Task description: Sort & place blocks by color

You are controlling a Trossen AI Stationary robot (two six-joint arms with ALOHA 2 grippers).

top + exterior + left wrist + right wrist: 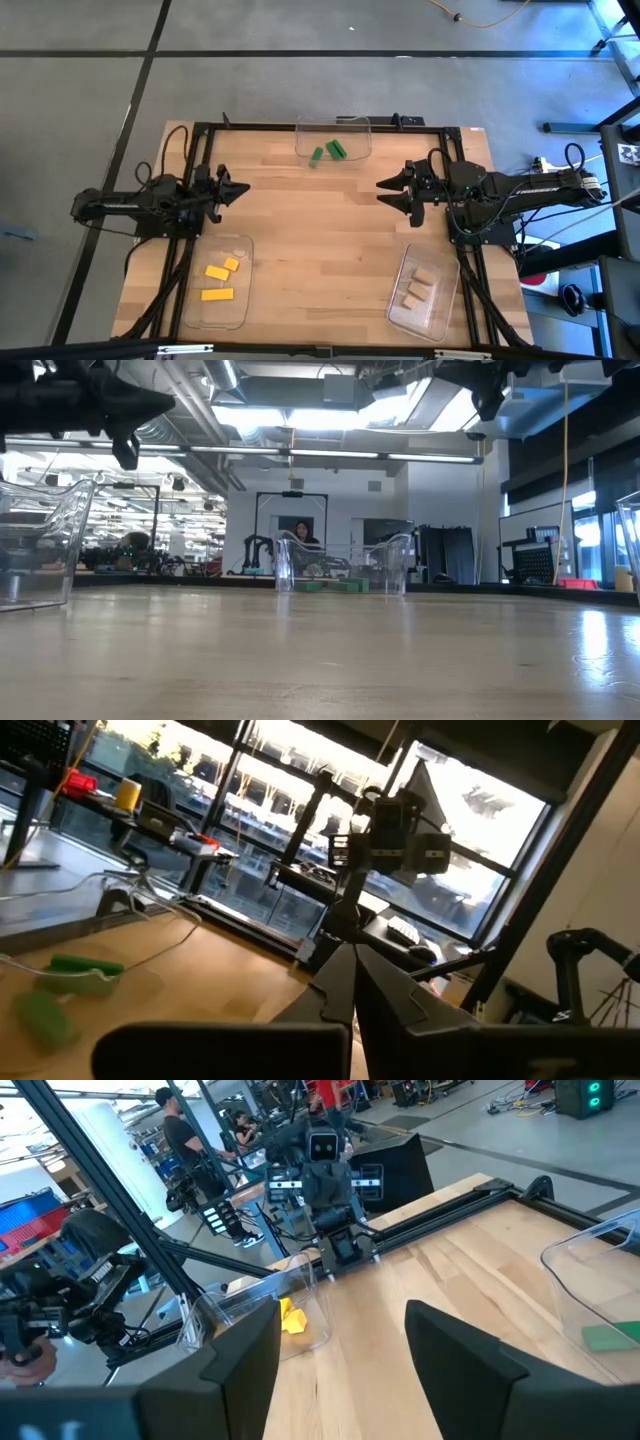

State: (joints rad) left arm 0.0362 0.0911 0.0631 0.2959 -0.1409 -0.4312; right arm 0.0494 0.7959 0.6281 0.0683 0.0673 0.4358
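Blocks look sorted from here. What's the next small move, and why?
Probably just hold both arms raised. The yellow blocks, green blocks and tan blocks each lie in separate trays; the left gripper is shut on nothing, and the right gripper is open.

Blocks are all sorted: three yellow blocks (219,278) lie flat near the worktop's front left corner, green blocks (328,152) sit clustered at the middle of the far edge, three tan wood blocks (420,285) near the front right corner
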